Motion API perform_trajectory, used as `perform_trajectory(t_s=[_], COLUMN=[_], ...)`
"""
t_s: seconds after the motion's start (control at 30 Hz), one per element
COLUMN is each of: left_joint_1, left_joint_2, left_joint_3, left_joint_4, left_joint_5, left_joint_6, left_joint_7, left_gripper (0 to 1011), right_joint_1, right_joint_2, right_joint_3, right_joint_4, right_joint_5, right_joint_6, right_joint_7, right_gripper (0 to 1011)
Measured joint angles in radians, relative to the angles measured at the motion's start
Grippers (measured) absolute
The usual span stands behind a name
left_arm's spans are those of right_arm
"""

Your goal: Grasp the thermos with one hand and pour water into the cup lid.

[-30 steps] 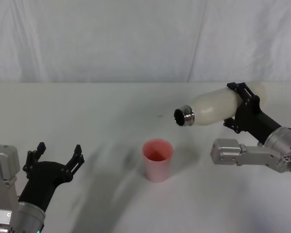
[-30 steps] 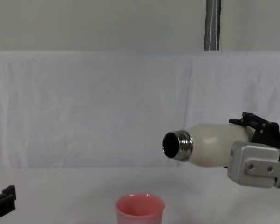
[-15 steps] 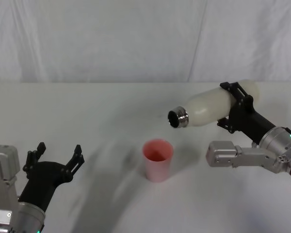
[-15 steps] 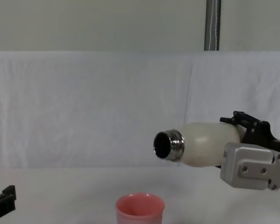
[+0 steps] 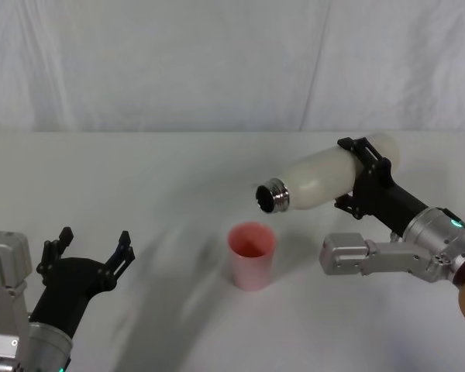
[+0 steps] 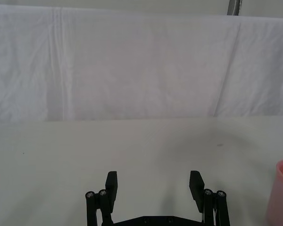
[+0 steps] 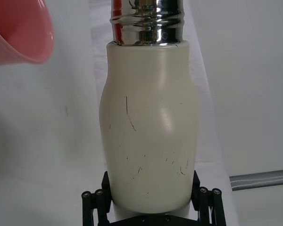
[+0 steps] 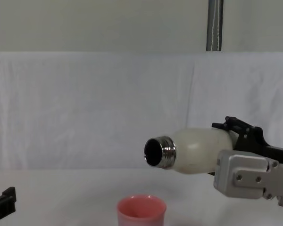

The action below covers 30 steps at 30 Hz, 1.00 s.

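Already my right gripper clamps the thermos, tipped above the cup lid mid-counter; pouring remains. Left gripper idles near the counter's front-left corner, jaws spread, empty.

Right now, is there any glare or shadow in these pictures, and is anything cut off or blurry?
Right wrist view: bright reflections on the thermos steel neck; the pink cup is cropped at the corner. Head view: soft grey shadows fall on the table beside the cup and the left tool. Chest view: the cup's lower part is cut off; the right tool looks sharp.
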Motion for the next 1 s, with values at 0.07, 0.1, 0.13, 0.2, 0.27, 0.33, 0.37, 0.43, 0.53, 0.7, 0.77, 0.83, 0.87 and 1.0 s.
perform_trajectory(t_s=[0.07, 0.1, 0.13, 0.2, 0.27, 0.33, 0.37, 0.43, 0.53, 0.7, 0.77, 0.83, 0.87, 1.0], left_joint_1=[0.0, 0.0, 0.0, 0.0, 0.0, 0.0, 0.0, 0.0, 0.0, 0.0, 0.0, 0.0, 0.0, 0.0], left_joint_2=[0.0, 0.0, 0.0, 0.0, 0.0, 0.0, 0.0, 0.0, 0.0, 0.0, 0.0, 0.0, 0.0, 0.0], left_joint_3=[0.0, 0.0, 0.0, 0.0, 0.0, 0.0, 0.0, 0.0, 0.0, 0.0, 0.0, 0.0, 0.0, 0.0], left_joint_4=[0.0, 0.0, 0.0, 0.0, 0.0, 0.0, 0.0, 0.0, 0.0, 0.0, 0.0, 0.0, 0.0, 0.0], left_joint_5=[0.0, 0.0, 0.0, 0.0, 0.0, 0.0, 0.0, 0.0, 0.0, 0.0, 0.0, 0.0, 0.0, 0.0], left_joint_6=[0.0, 0.0, 0.0, 0.0, 0.0, 0.0, 0.0, 0.0, 0.0, 0.0, 0.0, 0.0, 0.0, 0.0], left_joint_7=[0.0, 0.0, 0.0, 0.0, 0.0, 0.0, 0.0, 0.0, 0.0, 0.0, 0.0, 0.0, 0.0, 0.0], left_gripper=[1001, 1001, 1001, 1001, 1001, 1001, 1001, 1001, 1001, 1001, 1001, 1001, 1001, 1001], right_joint_1=[0.001, 0.002, 0.003, 0.003, 0.005, 0.006, 0.006, 0.008, 0.01, 0.01, 0.01, 0.01, 0.011, 0.014], right_joint_2=[-0.001, -0.001, -0.001, -0.002, -0.003, -0.003, -0.004, -0.004, -0.005, -0.004, -0.003, -0.003, -0.002, 0.0], right_joint_3=[-0.002, -0.005, -0.006, -0.008, -0.011, -0.013, -0.015, -0.018, -0.021, -0.027, -0.031, -0.033, -0.035, -0.043], right_joint_4=[0.001, 0.002, 0.003, 0.004, 0.007, 0.009, 0.011, 0.014, 0.018, 0.022, 0.024, 0.025, 0.026, 0.03], right_joint_5=[0.0, -0.001, -0.001, -0.001, -0.002, -0.002, -0.004, -0.006, -0.01, -0.02, -0.027, -0.033, -0.036, -0.053], right_joint_6=[-0.002, -0.003, -0.003, -0.004, -0.006, -0.007, -0.007, -0.007, -0.007, -0.005, -0.003, -0.001, -0.001, 0.002], right_joint_7=[0.0, 0.0, -0.001, -0.001, -0.001, -0.002, -0.002, -0.004, -0.007, -0.014, -0.018, -0.022, -0.025, -0.033], right_gripper=[959, 959, 959, 959, 959, 959, 959, 959, 959, 959, 959, 959, 959, 959])
